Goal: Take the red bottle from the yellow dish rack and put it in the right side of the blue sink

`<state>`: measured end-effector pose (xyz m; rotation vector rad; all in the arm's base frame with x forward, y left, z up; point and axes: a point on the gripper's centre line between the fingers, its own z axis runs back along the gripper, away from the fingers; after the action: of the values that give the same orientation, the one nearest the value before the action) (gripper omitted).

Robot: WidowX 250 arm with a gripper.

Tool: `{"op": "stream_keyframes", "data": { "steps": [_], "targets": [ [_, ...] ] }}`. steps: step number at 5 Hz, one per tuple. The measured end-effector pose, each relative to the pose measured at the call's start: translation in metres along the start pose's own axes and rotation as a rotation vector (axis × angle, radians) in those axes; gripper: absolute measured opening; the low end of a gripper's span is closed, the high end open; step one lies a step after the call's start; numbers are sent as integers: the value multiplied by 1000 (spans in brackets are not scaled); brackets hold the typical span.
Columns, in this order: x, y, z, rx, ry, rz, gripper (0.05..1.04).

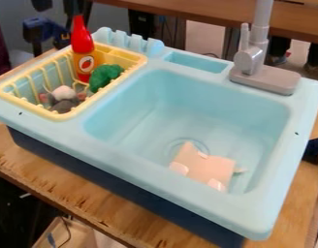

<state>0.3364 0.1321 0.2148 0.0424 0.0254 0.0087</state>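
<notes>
Camera view: pale-pink, flattish soft toy with white patches [203, 167] lying in the basin of a light-blue plastic toy sink [187, 99], beside the round drain [198, 144]; yellow plastic dish rack [58, 116] at upper left, holding an upright red-and-orange bottle [84, 58], a bumpy green toy broccoli [104, 77] near it, and a grey-and-white plush toy [64, 97]; grey faucet [251, 60] on the sink's far rim; wooden table [90, 206] underneath; gripper's state, wide or narrow, cannot be told.
</notes>
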Motion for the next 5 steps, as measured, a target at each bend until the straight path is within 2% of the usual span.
{"op": "stream_keyframes", "data": {
  "steps": [2, 4, 5],
  "targets": [
    [21, -12, -16, -28, 18, -29, 961],
    [25, -13, -20, -36, 5, 20, 398],
    [21, -12, -21, -34, 30, 42, 333]
  ]
}}
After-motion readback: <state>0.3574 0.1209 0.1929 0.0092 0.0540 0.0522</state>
